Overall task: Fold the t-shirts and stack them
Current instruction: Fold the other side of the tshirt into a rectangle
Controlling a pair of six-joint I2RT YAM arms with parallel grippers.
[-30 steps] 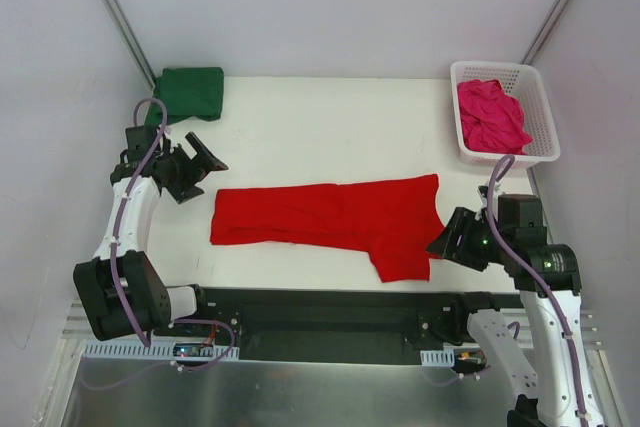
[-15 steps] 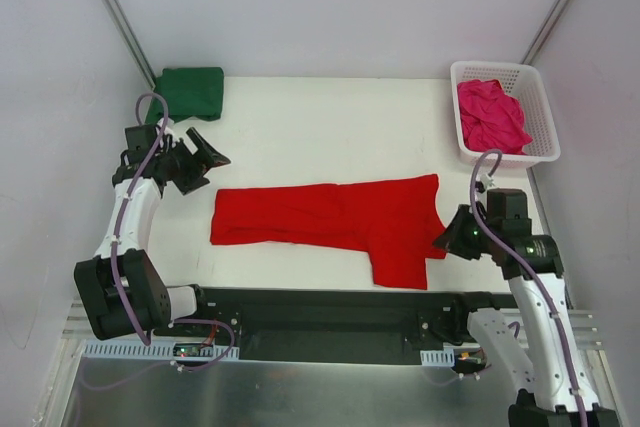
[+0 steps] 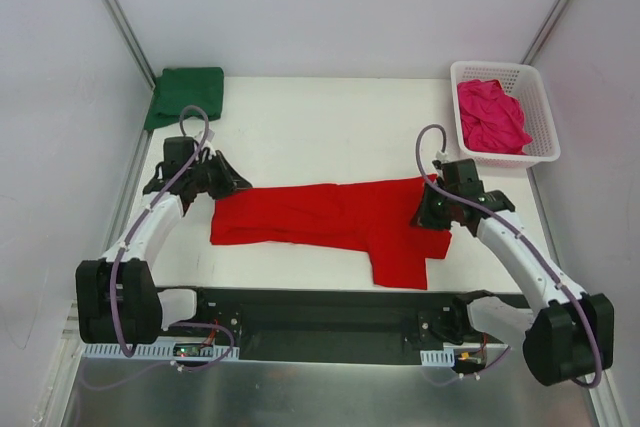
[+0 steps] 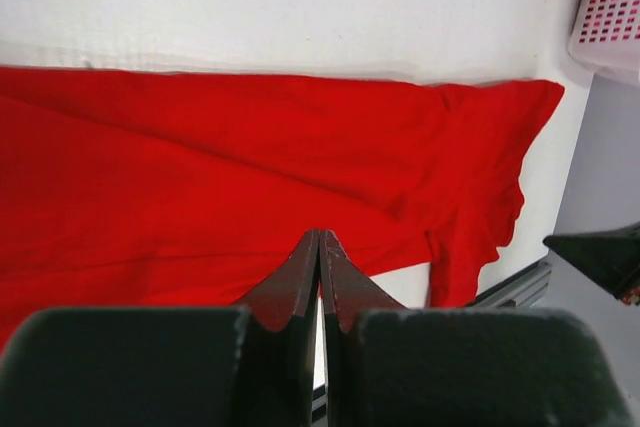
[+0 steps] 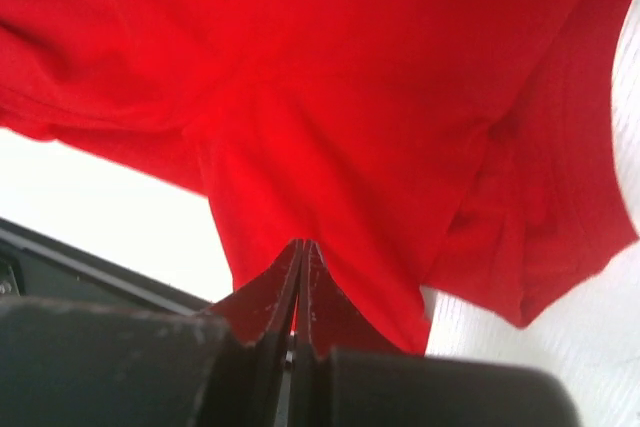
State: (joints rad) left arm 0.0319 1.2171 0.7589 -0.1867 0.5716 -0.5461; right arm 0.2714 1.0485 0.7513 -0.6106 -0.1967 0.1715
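The red t-shirt (image 3: 330,217) lies folded into a long strip across the table's middle, one sleeve hanging toward the near edge. My left gripper (image 3: 238,187) is at its far left corner, and in the left wrist view it (image 4: 320,239) is shut above the red t-shirt (image 4: 200,167), with no cloth visible between the fingers. My right gripper (image 3: 422,215) sits over the shirt's right end; in the right wrist view it (image 5: 301,245) is shut over the red t-shirt (image 5: 380,77). The green t-shirt (image 3: 187,95) lies folded at the back left. The pink t-shirt (image 3: 490,115) is crumpled in the basket.
The white lattice basket (image 3: 508,69) stands at the back right corner, and its corner shows in the left wrist view as basket (image 4: 610,7). A black rail (image 3: 320,312) runs along the near table edge between the arm bases. Walls close in on both sides.
Both arms swung inward from the table's sides to the ends of the red t-shirt. Both grippers went from open to shut.
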